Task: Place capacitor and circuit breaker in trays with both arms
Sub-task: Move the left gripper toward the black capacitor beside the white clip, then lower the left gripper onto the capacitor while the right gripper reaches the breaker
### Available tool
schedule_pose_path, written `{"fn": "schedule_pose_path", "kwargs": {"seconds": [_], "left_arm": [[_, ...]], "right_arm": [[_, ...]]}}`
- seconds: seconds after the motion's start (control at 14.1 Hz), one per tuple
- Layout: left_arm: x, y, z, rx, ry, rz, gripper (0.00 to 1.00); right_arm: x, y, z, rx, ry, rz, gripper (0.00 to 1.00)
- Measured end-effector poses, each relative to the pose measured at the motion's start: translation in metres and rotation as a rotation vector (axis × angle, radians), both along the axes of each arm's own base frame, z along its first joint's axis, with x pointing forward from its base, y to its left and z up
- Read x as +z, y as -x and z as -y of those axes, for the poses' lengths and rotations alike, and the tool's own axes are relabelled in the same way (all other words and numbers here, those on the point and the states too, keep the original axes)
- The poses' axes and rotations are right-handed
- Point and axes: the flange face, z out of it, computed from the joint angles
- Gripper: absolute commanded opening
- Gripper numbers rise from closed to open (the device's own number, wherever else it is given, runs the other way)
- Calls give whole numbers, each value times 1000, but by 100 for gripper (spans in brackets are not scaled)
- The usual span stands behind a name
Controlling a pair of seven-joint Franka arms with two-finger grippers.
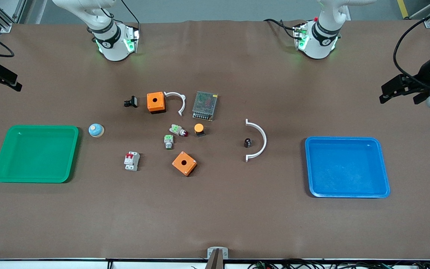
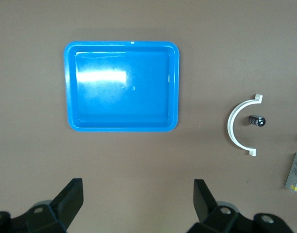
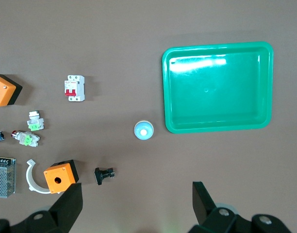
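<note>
The capacitor (image 1: 247, 142), a tiny black cylinder, stands inside the curve of a white bracket (image 1: 260, 140); it also shows in the left wrist view (image 2: 256, 120). The circuit breaker (image 1: 131, 161), pale grey with a red lever, lies nearer the green tray (image 1: 36, 128); it also shows in the right wrist view (image 3: 74, 88). My left gripper (image 1: 398, 89) hangs high at the left arm's end of the table, open and empty (image 2: 138, 199). My right gripper (image 1: 4, 80) hangs high at the right arm's end, open and empty (image 3: 137, 199).
A blue tray (image 1: 343, 139) lies at the left arm's end. Between the trays lie two orange boxes (image 1: 156, 102) (image 1: 184, 163), a metal mesh unit (image 1: 205, 105), an orange-capped button (image 1: 199, 129), two grey-and-green push-buttons (image 1: 168, 141), a black clip (image 1: 131, 101), a second bracket (image 1: 177, 100) and a blue-white knob (image 1: 96, 130).
</note>
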Motion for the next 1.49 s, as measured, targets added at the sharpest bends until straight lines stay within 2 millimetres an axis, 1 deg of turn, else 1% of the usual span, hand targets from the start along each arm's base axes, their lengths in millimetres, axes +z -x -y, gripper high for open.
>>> {"fn": "schedule_pose_path", "kwargs": {"seconds": [0.14,0.28,0.43,0.57,0.78,0.92,1.07,1.21,1.35,1.42,1.49], "left_arm": [[-23,-8,29,-23,-1,-43,100],[-54,-15,71,-39,-3,-96,100],[-89,-20,117,-8,-8,-139,100],[-125,-29,161,46,-3,-142,100],[-177,-37,217,120,11,-126,100],[-211,-36,256,171,23,-113,100],[-250,-32,294,221,35,-103,100],[-290,-24,323,236,32,-108,100],[-322,-12,340,232,-15,-120,100],[-334,-6,345,231,-36,-126,100],[-345,0,350,227,-48,-131,100]], "right_arm": [[0,0,0,0,0,0,100],[-1,0,0,0,0,0,100],[-6,-4,-1,3,1,-7,100],[-18,-13,-3,5,2,-21,100],[-41,-34,-1,3,7,-20,100],[-53,-47,3,-3,11,-7,100],[-70,-58,6,2,13,-12,100],[-97,-71,7,14,14,-44,100],[-123,-84,5,21,16,-60,100],[-133,-90,-2,27,16,-57,100],[-142,-94,-18,11,16,-48,100]]}}
